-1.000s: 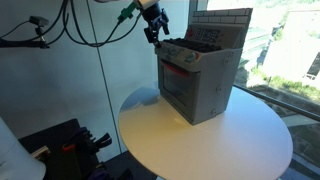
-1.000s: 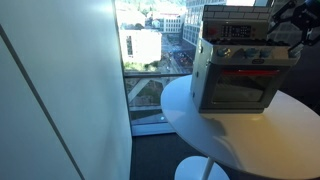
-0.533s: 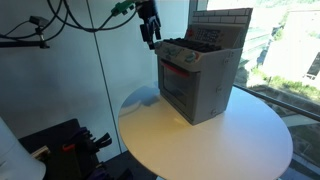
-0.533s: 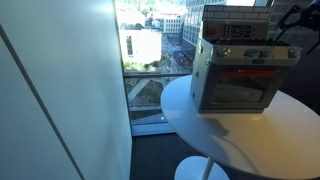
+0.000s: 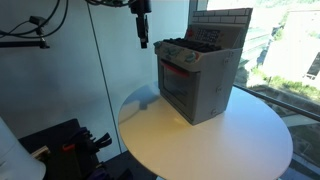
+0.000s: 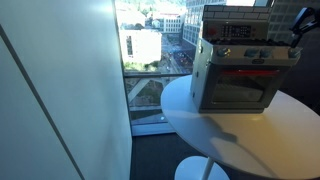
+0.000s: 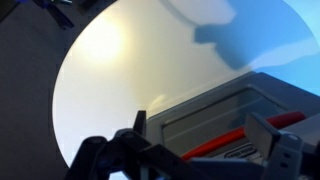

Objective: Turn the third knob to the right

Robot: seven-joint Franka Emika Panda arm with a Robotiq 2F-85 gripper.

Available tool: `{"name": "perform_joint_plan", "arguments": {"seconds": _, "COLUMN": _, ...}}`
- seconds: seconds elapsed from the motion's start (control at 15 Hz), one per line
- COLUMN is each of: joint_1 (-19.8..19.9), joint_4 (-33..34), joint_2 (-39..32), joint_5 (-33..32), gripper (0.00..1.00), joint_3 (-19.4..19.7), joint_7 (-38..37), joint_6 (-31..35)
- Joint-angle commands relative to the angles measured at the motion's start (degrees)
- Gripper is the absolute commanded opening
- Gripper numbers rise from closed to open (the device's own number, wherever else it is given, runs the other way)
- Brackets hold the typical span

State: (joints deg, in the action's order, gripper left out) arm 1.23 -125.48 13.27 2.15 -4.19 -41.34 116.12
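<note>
A grey toy oven (image 5: 197, 82) stands on the round white table (image 5: 230, 140), also shown in an exterior view (image 6: 240, 75). Its knobs sit in a strip above the red door handle (image 6: 245, 70), small but distinct. My gripper (image 5: 143, 36) hangs in the air beside the oven's top corner, apart from it. In an exterior view it is at the frame's right edge (image 6: 303, 22). In the wrist view the gripper (image 7: 205, 135) is open and empty, looking down on the oven door (image 7: 215, 115) and red handle (image 7: 225, 140).
The oven's back panel (image 5: 220, 28) rises behind the stove top. A glass wall (image 5: 100, 70) stands next to the table, with dark gear (image 5: 70, 140) on a raised black stand. The table edge (image 6: 175, 115) lies near a window.
The gripper has moved away from the oven's top corner, sideways; it is farther from the knob strip than one second ago. The oven has not moved.
</note>
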Motion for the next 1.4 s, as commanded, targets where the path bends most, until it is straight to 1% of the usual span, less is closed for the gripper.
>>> {"name": "perform_joint_plan", "arguments": {"seconds": 0.0, "joint_1": -0.4, "joint_4": 1.1, "joint_2": 2.9, "joint_5": -1.9, "gripper": 1.0, "joint_3": 0.3, "joint_7": 7.6, "joint_6": -7.7}}
{"name": "perform_joint_plan", "arguments": {"seconds": 0.27, "joint_1": -0.1, "joint_4": 0.9, "joint_2": 6.0, "joint_5": -3.4, "gripper": 1.0, "joint_3": 0.1, "joint_7": 13.5, "joint_6": -13.8}}
{"name": "perform_joint_plan", "arguments": {"seconds": 0.53, "joint_1": -0.2, "joint_4": 0.8, "joint_2": 9.0, "joint_5": -2.6, "gripper": 1.0, "joint_3": 0.5, "joint_7": 18.8, "joint_6": -19.0}}
{"name": "perform_joint_plan", "arguments": {"seconds": 0.8, "joint_1": -0.1, "joint_4": 1.3, "joint_2": 11.0, "joint_5": -2.4, "gripper": 1.0, "joint_3": 0.9, "joint_7": 22.7, "joint_6": -22.6}}
{"name": "perform_joint_plan", "arguments": {"seconds": 1.07, "joint_1": 0.1, "joint_4": 1.0, "joint_2": 12.3, "joint_5": -2.5, "gripper": 1.0, "joint_3": 1.1, "joint_7": 24.5, "joint_6": -23.4}}
{"name": "perform_joint_plan", "arguments": {"seconds": 1.13, "joint_1": 0.2, "joint_4": 0.5, "joint_2": 11.6, "joint_5": -2.6, "gripper": 1.0, "joint_3": 0.4, "joint_7": 22.7, "joint_6": -22.1}}
{"name": "perform_joint_plan", "arguments": {"seconds": 1.33, "joint_1": 0.2, "joint_4": 0.5, "joint_2": 11.9, "joint_5": -2.6, "gripper": 1.0, "joint_3": 0.5, "joint_7": 23.1, "joint_6": -22.1}}
